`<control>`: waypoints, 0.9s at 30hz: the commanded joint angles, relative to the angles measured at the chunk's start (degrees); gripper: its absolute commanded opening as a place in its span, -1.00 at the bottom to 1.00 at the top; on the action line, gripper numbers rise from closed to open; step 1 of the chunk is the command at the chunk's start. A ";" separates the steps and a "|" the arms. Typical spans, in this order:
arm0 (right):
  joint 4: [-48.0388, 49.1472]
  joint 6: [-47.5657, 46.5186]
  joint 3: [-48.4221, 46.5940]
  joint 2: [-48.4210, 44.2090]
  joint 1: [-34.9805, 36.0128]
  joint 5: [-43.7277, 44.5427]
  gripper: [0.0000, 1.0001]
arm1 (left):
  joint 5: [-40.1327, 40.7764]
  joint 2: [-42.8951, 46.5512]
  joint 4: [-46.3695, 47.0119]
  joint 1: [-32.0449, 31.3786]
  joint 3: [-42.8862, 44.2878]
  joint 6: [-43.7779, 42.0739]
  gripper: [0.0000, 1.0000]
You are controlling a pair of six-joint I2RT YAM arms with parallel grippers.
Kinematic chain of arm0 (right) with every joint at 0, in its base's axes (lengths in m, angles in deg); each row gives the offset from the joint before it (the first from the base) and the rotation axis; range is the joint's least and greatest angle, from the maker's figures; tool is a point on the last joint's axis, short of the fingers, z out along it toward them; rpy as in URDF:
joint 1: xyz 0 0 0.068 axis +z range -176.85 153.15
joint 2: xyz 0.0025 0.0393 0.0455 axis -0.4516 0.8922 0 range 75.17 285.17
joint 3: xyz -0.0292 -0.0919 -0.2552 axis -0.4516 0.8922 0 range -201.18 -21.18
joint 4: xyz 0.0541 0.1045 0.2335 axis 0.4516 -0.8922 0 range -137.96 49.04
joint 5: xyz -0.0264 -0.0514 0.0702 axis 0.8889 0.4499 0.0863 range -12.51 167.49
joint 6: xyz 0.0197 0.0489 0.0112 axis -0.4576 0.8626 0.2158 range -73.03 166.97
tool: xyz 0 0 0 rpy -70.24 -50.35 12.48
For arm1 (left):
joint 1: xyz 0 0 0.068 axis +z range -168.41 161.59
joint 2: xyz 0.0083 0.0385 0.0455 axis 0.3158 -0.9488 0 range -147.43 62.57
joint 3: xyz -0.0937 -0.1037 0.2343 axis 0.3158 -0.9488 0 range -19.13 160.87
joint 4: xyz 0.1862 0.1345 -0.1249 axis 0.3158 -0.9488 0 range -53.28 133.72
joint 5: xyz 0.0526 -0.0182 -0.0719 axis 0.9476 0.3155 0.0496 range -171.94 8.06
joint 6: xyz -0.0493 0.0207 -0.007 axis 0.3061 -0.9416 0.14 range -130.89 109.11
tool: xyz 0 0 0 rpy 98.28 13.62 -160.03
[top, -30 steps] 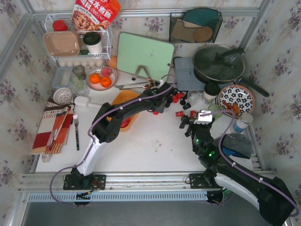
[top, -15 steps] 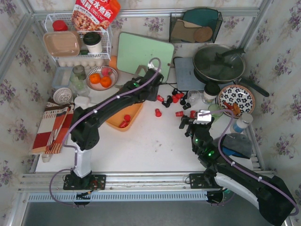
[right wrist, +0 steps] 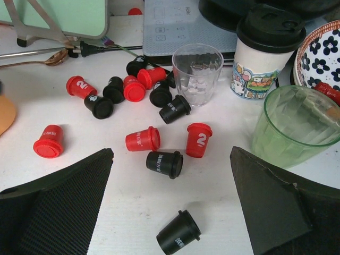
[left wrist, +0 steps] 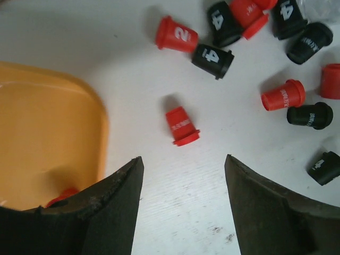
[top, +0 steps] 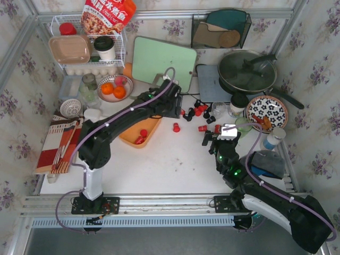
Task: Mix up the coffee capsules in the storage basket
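- In the middle left of the top view, the shallow orange plastic storage basket (top: 127,139) sits on the white table (top: 170,164). Its long axis runs up the frame with a slight lean, and its far end is hidden under the left arm. At least two red pods (top: 141,135) lie inside it.
- Right of the basket, near the centre of the frame, the other coffee capsules (top: 197,111), small tapered red and black pods, lie scattered on the table outside it.
- At the centre of the left wrist view, a lone red capsule (left wrist: 182,126) lies on its side. Its long axis is near vertical in the frame, narrow end up and flanged rim down. The white lettering on its side is too small to read.
- At the upper middle of that view, a red pod shows a white "2" (left wrist: 177,36) and a black one a white "4" (left wrist: 212,57).
- The left gripper (left wrist: 183,158) has its black fingers apart at the bottom edge, with nothing between them. The basket's corner is at the left.
- In the right wrist view, the right gripper (right wrist: 171,150) is spread wide and empty.
- Between the right gripper's fingers, a black pod (right wrist: 164,163) lies sideways with its rim to the right. To its upper right is a red one marked "2" (right wrist: 198,139).
- A clear glass tumbler (right wrist: 197,74), a green translucent cup (right wrist: 295,125) and a black-lidded paper cup (right wrist: 263,50) with a cartoon print stand at the upper right.
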 commanded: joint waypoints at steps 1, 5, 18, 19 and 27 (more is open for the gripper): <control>1.42 0.10 -0.55 0.30 -0.03 0.74 1.00 | -4.84 -5.05 2.36 -1.24 2.40 4.10 0.31; 1.49 0.02 -0.52 0.18 0.02 0.78 1.00 | -3.05 -9.90 2.15 -2.89 5.69 3.77 0.30; 1.41 0.28 -0.53 0.10 0.02 0.04 1.00 | 2.81 -25.11 -5.64 -3.25 16.43 -1.09 0.18; 1.42 0.34 -0.54 0.03 -0.04 0.04 1.00 | 3.33 -25.14 -5.81 -3.26 16.18 -1.34 0.16; 1.35 0.45 -0.55 -0.10 0.04 -0.28 1.00 | 5.01 -24.41 -5.31 -3.25 12.88 -2.68 -0.15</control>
